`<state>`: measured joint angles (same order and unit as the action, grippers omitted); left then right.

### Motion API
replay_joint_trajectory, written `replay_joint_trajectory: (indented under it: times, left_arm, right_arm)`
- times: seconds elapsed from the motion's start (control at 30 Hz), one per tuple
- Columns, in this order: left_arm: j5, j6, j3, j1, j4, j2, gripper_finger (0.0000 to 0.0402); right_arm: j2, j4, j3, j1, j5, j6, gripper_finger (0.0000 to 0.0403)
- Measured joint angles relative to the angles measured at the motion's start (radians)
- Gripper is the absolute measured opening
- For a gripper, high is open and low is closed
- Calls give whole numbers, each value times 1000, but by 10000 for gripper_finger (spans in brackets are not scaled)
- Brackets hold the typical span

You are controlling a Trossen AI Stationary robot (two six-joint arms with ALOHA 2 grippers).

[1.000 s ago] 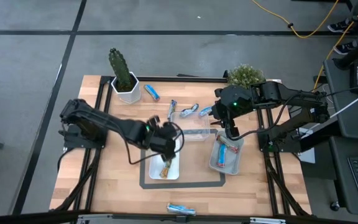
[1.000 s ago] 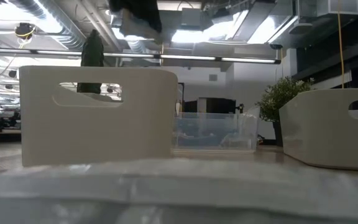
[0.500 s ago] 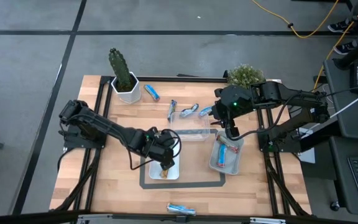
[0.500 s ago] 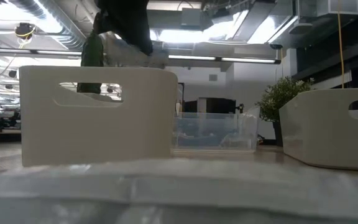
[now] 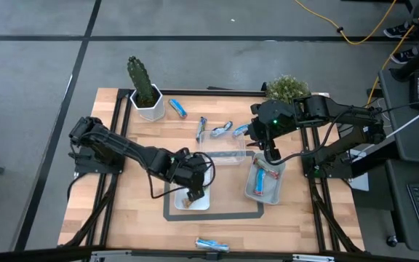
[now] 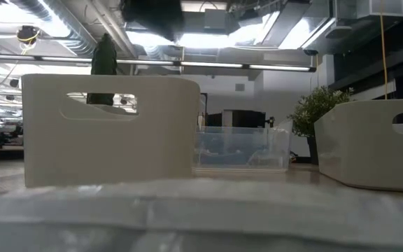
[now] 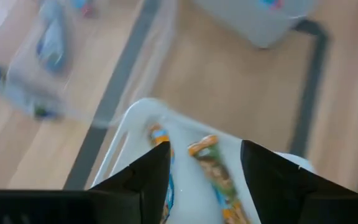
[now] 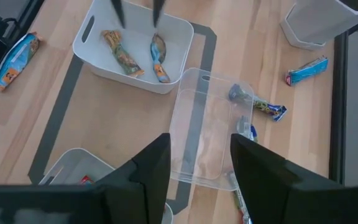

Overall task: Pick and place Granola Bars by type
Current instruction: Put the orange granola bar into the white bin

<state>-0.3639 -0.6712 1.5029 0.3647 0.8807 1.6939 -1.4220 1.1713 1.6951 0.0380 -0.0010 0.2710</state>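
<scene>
Wooden table [image 5: 133,211] | left gripper [image 5: 193,193] apart over white tray [image 5: 204,204], seemingly empty | right gripper [image 5: 269,154] apart

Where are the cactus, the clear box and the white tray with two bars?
cactus [image 5: 138,76], high view, on its green stem.
clear box [image 8: 207,127], right wrist view, on its see-through floor.
white tray [image 8: 86,38], right wrist view, on its rim by the handle slot.

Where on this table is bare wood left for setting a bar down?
Free: the near-left corner beside the white tray, and the near-right corner below the second tray. Crowded: the far edge between cactus pot and clear bin, strewn with bars.
</scene>
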Motion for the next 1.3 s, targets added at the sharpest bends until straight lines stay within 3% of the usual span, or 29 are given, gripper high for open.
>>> replay_joint_trajectory:
  times: [0.37,0.6,0.87,1.3]
  left_arm:
    - [85,364,218,118,-85,-1,187]
    - [101,368,250,194,-85,-1,186]
    - [96,364,190,263,-85,13,186]
    - [221,475,183,316,-95,247,200]
  right_arm:
    - [0,0,0,0,-1,0,169]
    - [0,1,0,0,-2,3,169]
    - [0,0,0,0,-1,0,169]
    - [0,-17,0,0,-1,-55,169]
